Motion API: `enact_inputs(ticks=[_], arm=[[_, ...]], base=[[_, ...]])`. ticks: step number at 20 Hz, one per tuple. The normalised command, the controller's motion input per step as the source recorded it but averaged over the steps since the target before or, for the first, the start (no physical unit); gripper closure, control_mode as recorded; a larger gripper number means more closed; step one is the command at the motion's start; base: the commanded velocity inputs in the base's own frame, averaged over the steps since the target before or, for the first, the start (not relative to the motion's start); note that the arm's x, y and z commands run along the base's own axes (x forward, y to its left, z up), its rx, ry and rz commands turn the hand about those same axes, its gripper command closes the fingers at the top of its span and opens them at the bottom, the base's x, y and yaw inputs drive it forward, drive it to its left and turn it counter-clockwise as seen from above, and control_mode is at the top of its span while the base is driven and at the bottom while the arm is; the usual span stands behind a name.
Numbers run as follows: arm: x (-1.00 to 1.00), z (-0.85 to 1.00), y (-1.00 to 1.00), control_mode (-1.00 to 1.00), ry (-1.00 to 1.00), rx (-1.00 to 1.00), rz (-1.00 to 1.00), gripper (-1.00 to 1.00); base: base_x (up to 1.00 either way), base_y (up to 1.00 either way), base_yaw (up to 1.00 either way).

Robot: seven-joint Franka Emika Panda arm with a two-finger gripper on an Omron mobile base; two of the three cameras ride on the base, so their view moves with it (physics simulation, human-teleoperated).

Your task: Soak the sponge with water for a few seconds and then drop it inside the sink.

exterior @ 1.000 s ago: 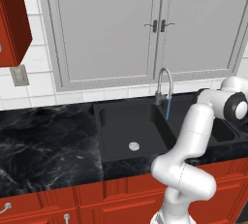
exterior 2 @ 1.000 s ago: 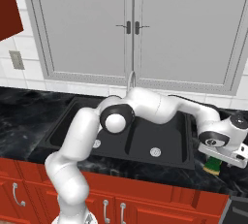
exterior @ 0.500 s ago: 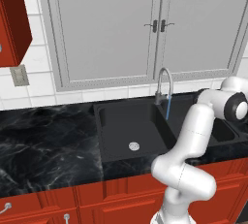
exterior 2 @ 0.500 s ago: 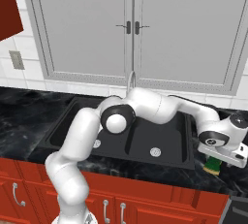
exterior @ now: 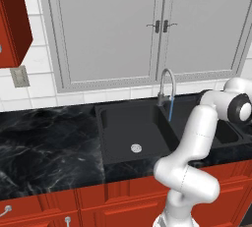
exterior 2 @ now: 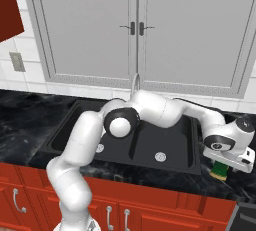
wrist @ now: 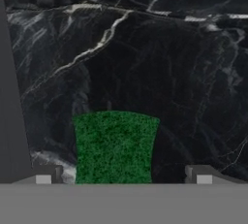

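sponge [wrist: 115, 146]: green side up on the countertop [wrist: 160, 63], right of the sink [exterior 2: 165, 147]
gripper [exterior 2: 226, 161]: just above the sponge, jaws wide, holding nothing
water [exterior: 171, 110]: running from the faucet [exterior: 166, 84]
step: reaching to grasp
next: lower, close on the sponge

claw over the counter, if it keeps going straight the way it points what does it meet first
Most likely the small rectangular sponge with its dark green scrub layer up, lying on the black marbled countertop between the open claw fingertips. The remaining gap is hard to judge.
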Motion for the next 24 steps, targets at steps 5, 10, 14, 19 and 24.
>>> enact_inputs(ticks=[5, 10, 14, 19, 24], arm=[[0.00, -0.11, 0.00, -1.00, 0.00, 0.00, 0.00, -1.00], [0.00, -0.10, 0.02, -1.00, 0.01, -0.01, 0.00, -1.00], [0.00, -0.03, 0.09, -1.00, 0.04, -0.03, 0.00, -1.00], [0.00, -0.01, 0.18, -1.00, 0.07, -0.05, 0.00, -1.00], [0.00, -0.05, 0.17, -1.00, 0.05, -0.04, 0.00, -1.00]], base=[[0.00, 0.00, 0.00], [0.00, 0.00, 0.00], [0.00, 0.00, 0.00], [0.00, 0.00, 0.00], [0.00, 0.00, 0.00]])
